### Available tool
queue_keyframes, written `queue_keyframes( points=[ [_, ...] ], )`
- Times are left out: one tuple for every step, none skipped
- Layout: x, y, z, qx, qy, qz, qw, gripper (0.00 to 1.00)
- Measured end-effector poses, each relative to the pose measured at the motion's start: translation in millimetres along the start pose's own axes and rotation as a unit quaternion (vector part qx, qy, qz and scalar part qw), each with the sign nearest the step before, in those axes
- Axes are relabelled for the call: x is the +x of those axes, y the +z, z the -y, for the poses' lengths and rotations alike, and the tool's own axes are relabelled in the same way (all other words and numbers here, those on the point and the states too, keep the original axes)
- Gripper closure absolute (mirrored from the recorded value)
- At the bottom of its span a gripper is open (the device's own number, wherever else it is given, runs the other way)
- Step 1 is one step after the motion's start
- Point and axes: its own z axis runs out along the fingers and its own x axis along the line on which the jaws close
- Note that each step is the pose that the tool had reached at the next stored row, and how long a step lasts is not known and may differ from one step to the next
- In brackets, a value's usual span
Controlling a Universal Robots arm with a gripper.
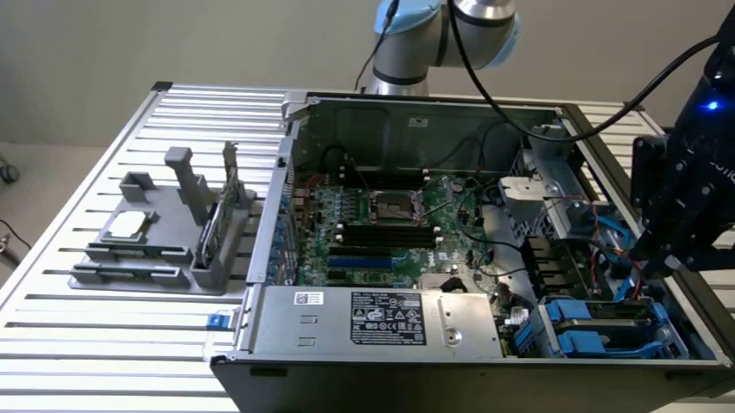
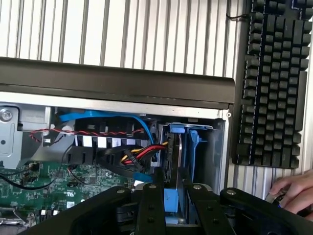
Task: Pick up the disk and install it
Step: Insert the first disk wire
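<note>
The end effector [image 2: 173, 196] has yet to clamp the disk [image 2: 172, 161], a grey slab edged in blue plastic, standing on edge.

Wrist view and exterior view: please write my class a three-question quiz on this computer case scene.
1. True or false: the computer case lies open, showing its motherboard.
2. In the wrist view, what lies on the table beside the case? A. keyboard B. monitor C. screwdriver
3. Fill in: the hand has yet to grip the blue-framed ____ standing on edge in the case's corner bay.
Key: 1 true; 2 A; 3 disk.
</note>
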Motion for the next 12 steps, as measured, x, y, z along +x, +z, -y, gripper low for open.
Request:
queue_keyframes(
  points=[
    [1.7,-0.2,1.0,-0.0002,0.000,-0.0002,1.0000,0.74],
    [3.0,-0.4,2.6,-0.0003,0.000,-0.0004,1.0000,0.74],
    [3.8,-0.7,4.7,-0.0004,0.001,-0.0006,1.0000,0.74],
    [4.3,-1.1,7.6,-0.0004,0.001,-0.0007,1.0000,0.74],
    [4.5,-1.3,10.3,-0.0003,0.003,-0.0007,1.0000,0.74],
    [4.7,-1.5,12.4,-0.0001,0.005,-0.0003,1.0000,0.74],
    [4.9,-1.5,13.7,0.0000,0.008,-0.0002,1.0000,0.74],
    [5.2,-1.4,14.7,0.0002,0.010,0.0001,0.9999,0.74],
    [5.6,-0.8,15.3,0.0004,0.013,0.0003,0.9999,0.74],
    [6.0,0.4,15.6,0.0006,0.016,0.0005,0.9999,0.74],
    [6.6,2.0,15.7,0.0007,0.018,0.0007,0.9998,0.74],
    [7.2,3.8,15.9,0.0009,0.021,0.0009,0.9998,0.74]
  ],
)
